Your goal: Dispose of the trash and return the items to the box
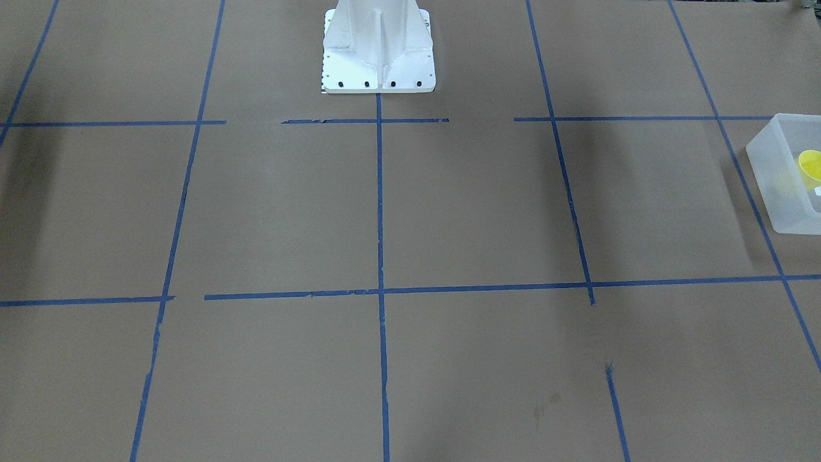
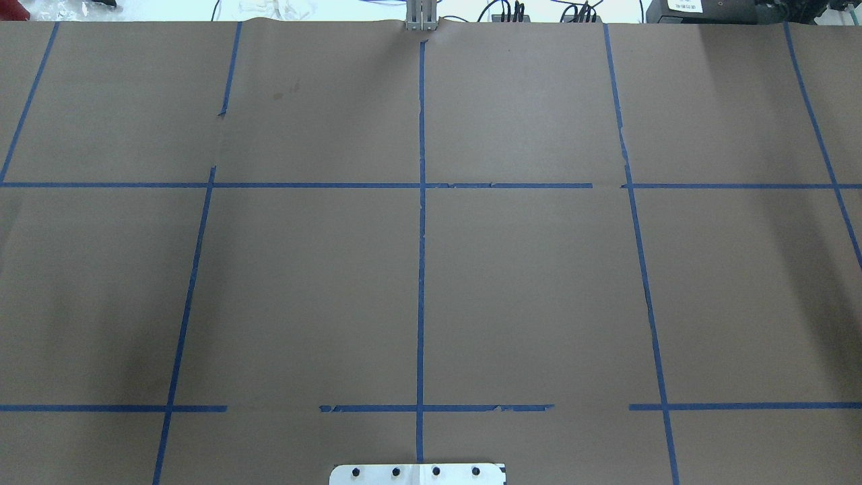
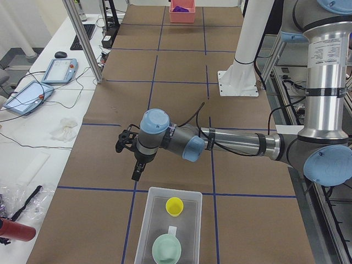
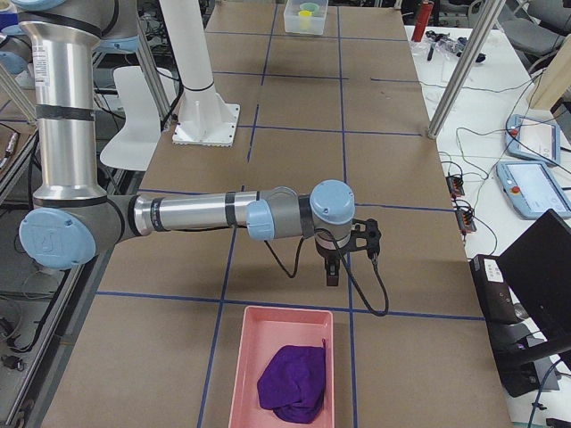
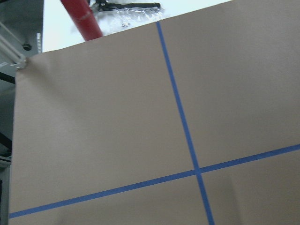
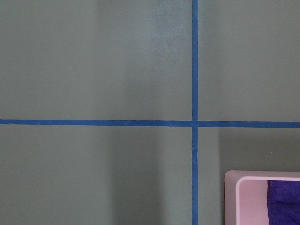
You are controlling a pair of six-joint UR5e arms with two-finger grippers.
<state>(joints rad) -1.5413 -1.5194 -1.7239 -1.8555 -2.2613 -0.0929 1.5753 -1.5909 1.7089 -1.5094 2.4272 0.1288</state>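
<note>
The translucent box (image 3: 157,220) stands at the table's near end in the left side view, with the yellow cup (image 3: 175,206) and the pale green bowl (image 3: 166,248) inside it. The box (image 1: 779,183) and cup (image 1: 811,163) also show at the front view's right edge. My left gripper (image 3: 136,171) hangs above the table just beyond the box. My right gripper (image 4: 331,270) hangs just beyond a pink bin (image 4: 245,357) that holds a purple crumpled thing (image 4: 293,383). Neither wrist view shows fingers, so I cannot tell whether either gripper is open or shut.
The white robot base (image 1: 378,51) stands at the table's robot side. A corner of the pink bin (image 6: 255,197) shows in the right wrist view. A red cylinder (image 5: 86,18) lies off the table's left end. Blue tape lines cross the brown paper.
</note>
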